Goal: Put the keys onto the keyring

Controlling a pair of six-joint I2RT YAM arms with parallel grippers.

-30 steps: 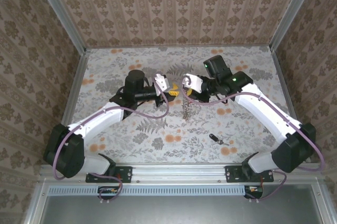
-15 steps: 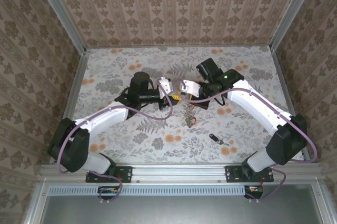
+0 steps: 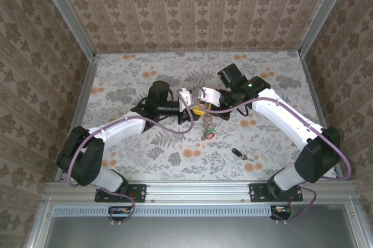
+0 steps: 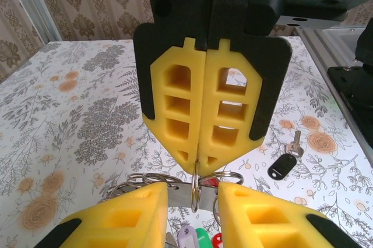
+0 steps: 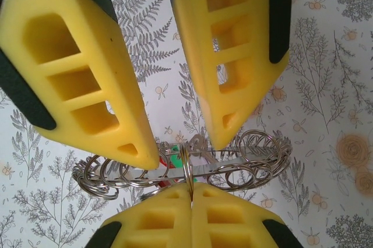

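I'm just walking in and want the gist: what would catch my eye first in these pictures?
First, the two grippers facing each other mid-table: the right gripper is shut on the keyring, a bunch of wire loops, and the left gripper is open around it. Next, a black-tagged key lies alone on the floral table, nearer the right arm's base.

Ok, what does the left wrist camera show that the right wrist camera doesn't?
The left wrist view adds a loose key with a black tag lying on the table, and the papered wall behind. The right wrist view adds the whole row of wire loops on the keyring, seen from above. Both have the right gripper shut on the keyring and the left gripper open, one finger on each side of it.
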